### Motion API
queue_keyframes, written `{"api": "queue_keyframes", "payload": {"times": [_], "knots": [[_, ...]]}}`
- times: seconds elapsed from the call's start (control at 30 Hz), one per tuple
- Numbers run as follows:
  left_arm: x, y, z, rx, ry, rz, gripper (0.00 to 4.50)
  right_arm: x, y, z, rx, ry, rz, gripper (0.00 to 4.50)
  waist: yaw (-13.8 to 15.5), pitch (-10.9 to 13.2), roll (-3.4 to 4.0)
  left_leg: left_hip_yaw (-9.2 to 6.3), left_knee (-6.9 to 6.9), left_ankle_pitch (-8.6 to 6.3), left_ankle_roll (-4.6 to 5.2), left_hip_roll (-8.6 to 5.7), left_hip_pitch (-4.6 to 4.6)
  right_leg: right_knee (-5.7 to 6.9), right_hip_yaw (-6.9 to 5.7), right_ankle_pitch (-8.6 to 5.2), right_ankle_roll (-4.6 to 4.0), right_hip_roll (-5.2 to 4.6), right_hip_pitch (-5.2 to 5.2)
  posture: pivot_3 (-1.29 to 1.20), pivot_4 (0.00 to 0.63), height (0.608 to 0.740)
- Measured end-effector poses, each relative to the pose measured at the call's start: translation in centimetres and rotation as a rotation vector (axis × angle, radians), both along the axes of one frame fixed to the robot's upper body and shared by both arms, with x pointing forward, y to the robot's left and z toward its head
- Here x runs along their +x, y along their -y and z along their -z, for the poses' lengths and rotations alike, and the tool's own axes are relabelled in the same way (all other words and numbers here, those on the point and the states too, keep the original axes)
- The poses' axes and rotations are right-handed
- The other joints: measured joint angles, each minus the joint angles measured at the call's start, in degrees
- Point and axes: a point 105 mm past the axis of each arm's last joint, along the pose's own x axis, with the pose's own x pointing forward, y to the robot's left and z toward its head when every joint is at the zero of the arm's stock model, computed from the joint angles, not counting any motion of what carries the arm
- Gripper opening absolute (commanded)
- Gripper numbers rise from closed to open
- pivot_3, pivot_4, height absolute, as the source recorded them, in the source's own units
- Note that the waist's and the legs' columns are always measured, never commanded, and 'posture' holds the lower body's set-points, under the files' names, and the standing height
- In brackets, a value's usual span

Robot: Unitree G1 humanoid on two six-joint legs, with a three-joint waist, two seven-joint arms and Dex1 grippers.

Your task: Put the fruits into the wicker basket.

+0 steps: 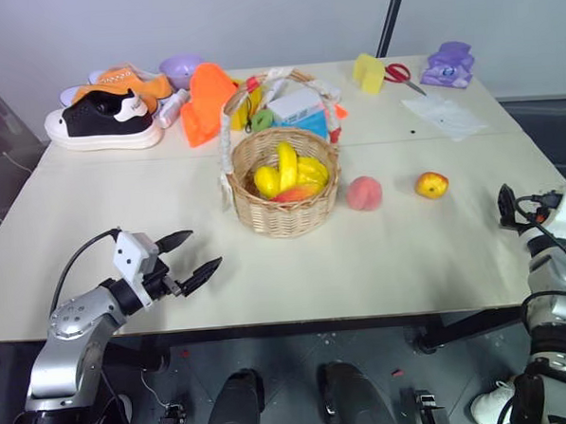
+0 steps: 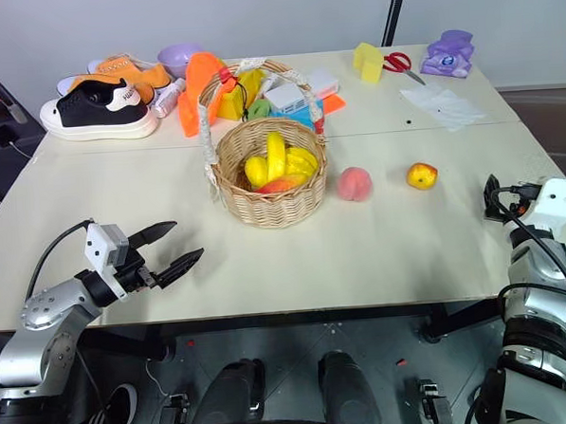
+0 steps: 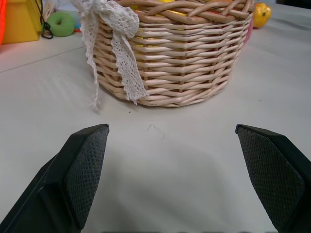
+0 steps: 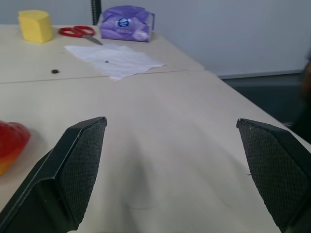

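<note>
While both fruits lie outside the basket [image 1: 286, 188]:
Left end effector [image 1: 198, 256]: wide, empty, near basket.
Right end effector [image 4: 175, 170]: wide, empty, at worktop [image 1: 380, 254] right edge.
Peach [image 1: 364, 193]: beside basket.
Yellow fruit [image 1: 432, 184]: open worktop around.

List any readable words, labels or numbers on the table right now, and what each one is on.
None can be read.
Purple tissue pack: a blue and white oval label, lettering too blurred to read.
Black sneaker: a small mark near its tongue, too small to read.
White and blue box behind the wicker basket: no legible print.
</note>
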Motion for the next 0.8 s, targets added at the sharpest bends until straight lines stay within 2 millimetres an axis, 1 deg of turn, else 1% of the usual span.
{"api": "queue_keyframes", "payload": {"times": [0.17, 0.3, 0.8], "knots": [[0.2, -0.1, -0.2, 0.014, 0.030, -0.017, 4.50, 0.1, -0.2, 0.1, -0.003, -0.002, -0.010, 4.46, 0.1, 0.0, 0.00, 0.03, 0.01, 0.00, 0.00, -0.01, 0.00, 0.00, 0.04, -0.01, 0.01, 0.00, 0.00, 0.00, 0.150, 0.740], [0.6, 0.0, -0.7, 0.017, 0.048, -0.016, 4.50, 0.4, -0.8, 0.1, -0.013, -0.001, -0.036, 4.46, 0.0, 0.0, 0.00, 0.03, 0.01, 0.00, 0.00, -0.01, 0.00, 0.00, 0.04, -0.01, 0.02, 0.00, 0.00, 0.00, 0.150, 0.740], [-0.1, 0.2, -0.5, 0.004, 0.047, 0.021, 4.50, 0.8, -1.8, 0.5, -0.038, -0.019, -0.076, 4.46, 0.0, 0.0, 0.00, 0.06, 0.01, -0.01, 0.02, -0.01, 0.00, 0.00, 0.07, -0.03, 0.03, -0.01, 0.00, 0.00, 0.150, 0.740]]}}
